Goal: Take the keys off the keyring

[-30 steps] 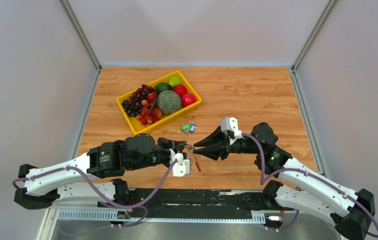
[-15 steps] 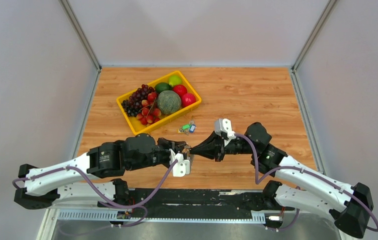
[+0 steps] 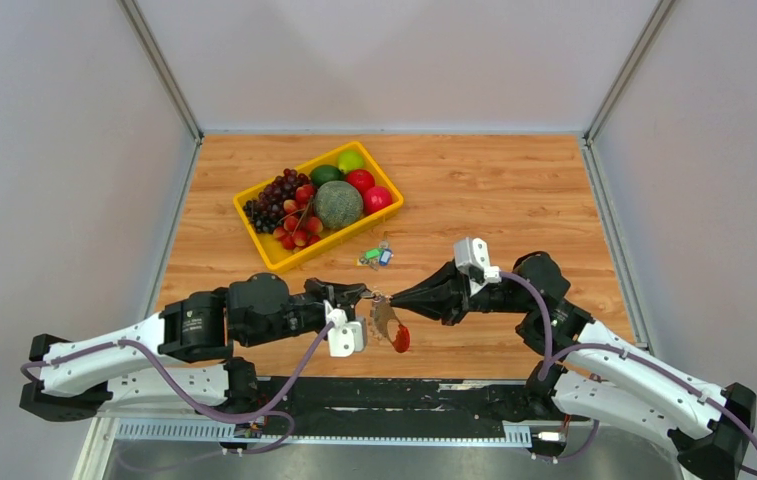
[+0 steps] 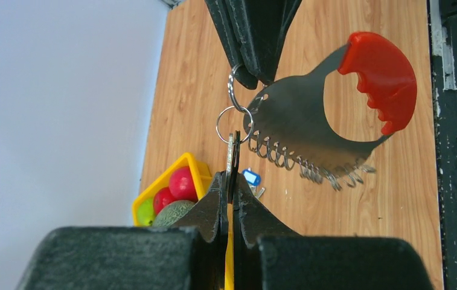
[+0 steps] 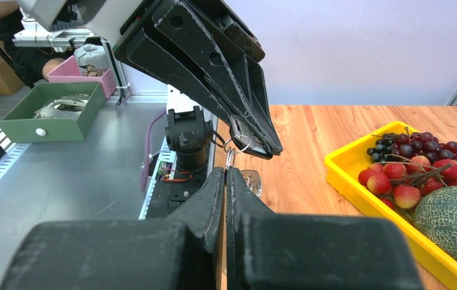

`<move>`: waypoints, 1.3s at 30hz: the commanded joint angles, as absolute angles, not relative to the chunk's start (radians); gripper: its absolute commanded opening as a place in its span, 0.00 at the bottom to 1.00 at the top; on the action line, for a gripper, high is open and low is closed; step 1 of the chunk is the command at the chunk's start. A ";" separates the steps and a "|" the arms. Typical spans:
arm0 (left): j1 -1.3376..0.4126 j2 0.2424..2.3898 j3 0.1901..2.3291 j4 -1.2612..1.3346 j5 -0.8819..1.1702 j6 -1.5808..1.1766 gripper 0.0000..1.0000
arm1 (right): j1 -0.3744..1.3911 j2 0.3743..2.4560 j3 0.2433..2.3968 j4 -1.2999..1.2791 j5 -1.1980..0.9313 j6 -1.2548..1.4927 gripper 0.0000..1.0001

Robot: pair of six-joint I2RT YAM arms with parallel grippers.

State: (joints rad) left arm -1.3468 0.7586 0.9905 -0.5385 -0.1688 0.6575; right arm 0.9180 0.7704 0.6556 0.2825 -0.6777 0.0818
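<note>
I'm pinching the keys (image 4: 301, 130) w/ L claw (image 4: 230, 179), R claw (image 4: 256, 75) gripping the keyring (image 4: 383, 72) by its link dead opposite, tip-to-tip, bunch dangling alongside.

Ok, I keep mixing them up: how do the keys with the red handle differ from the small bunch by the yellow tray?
The keys, on the silver keyring, hang between the left gripper and right gripper; the small bunch lies on the table. The keyring is silver; the small bunch's tags are blue and green. The keys look larger. Only the small bunch carries coloured tags.
</note>
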 commanded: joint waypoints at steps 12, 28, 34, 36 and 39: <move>-1.346 0.787 0.969 -0.475 -0.135 0.630 0.00 | 0.925 0.765 0.662 0.465 -0.677 0.215 0.00; -1.345 0.755 0.965 -0.400 -0.399 0.688 0.00 | 0.926 0.782 0.658 0.365 -0.720 0.222 0.00; -1.345 0.766 0.959 -0.387 -0.321 0.713 0.00 | 0.926 0.862 0.689 0.334 -0.711 0.247 0.00; -1.345 0.772 0.955 -0.384 -0.325 0.724 0.00 | 0.926 0.897 0.706 0.312 -0.714 0.249 0.00; -1.345 0.778 0.953 -0.380 -0.327 0.739 0.00 | 0.927 0.948 0.726 0.285 -0.718 0.255 0.00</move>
State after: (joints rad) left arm -1.3521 0.7780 0.9459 -0.4458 -0.2996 0.7036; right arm 0.9180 0.9020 0.6708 0.3271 -0.6807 0.2222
